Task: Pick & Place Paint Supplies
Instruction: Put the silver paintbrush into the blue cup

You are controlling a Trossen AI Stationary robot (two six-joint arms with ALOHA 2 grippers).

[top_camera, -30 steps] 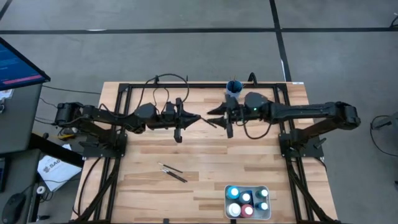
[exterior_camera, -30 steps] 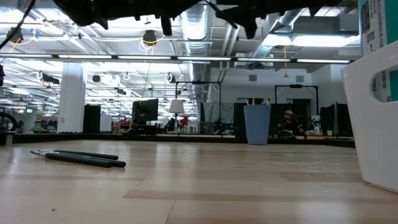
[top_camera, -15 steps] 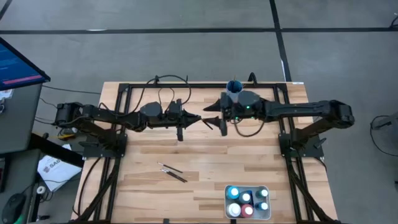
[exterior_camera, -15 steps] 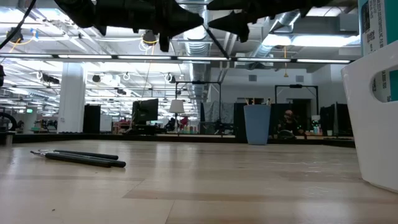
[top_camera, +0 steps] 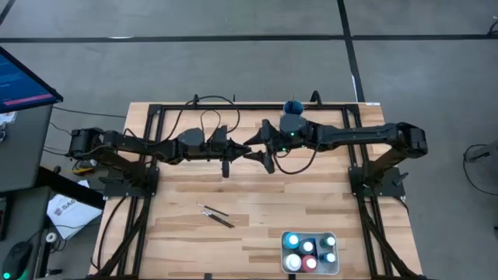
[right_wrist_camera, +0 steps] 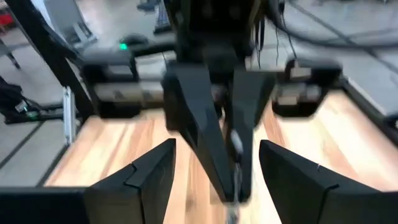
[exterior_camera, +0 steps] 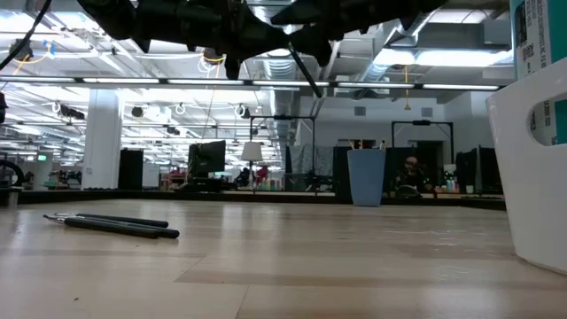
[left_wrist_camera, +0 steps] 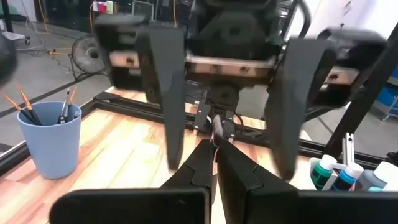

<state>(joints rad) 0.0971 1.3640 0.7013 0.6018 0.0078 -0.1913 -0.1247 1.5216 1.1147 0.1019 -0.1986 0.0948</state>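
High above the middle of the table, my left gripper (top_camera: 247, 149) is shut on a thin dark paintbrush (exterior_camera: 306, 76). My right gripper (top_camera: 262, 146) faces it, open. Its two fingers (left_wrist_camera: 166, 93) stand on either side of the left gripper's tips and the brush, touching neither as far as I can see. Two more paintbrushes (top_camera: 215, 215) lie flat on the table nearer the front. Several paint bottles (top_camera: 309, 250) stand in the white tray (top_camera: 336, 238). The blue cup (top_camera: 292, 107) holds brushes at the far edge. My left gripper pinches the paintbrush's shaft (left_wrist_camera: 217, 128) between its two shut fingertips. The fingers are level and point toward the table's right, lying across the brush. The brush is lifted clear, and its lower part (exterior_camera: 312, 85) slants down below the fingers.
The blue cup (left_wrist_camera: 50, 140) stands just behind the right gripper at the far edge. The white tray (exterior_camera: 536, 168) sits at the front right. A black frame (top_camera: 156, 109) borders the table's far and side edges. Bare wood lies under both grippers.
My right gripper has moved toward the table's left, up to my left gripper, and its fingers now flank the left fingertips and the brush. My left gripper has stayed shut on the brush and has moved down a little.
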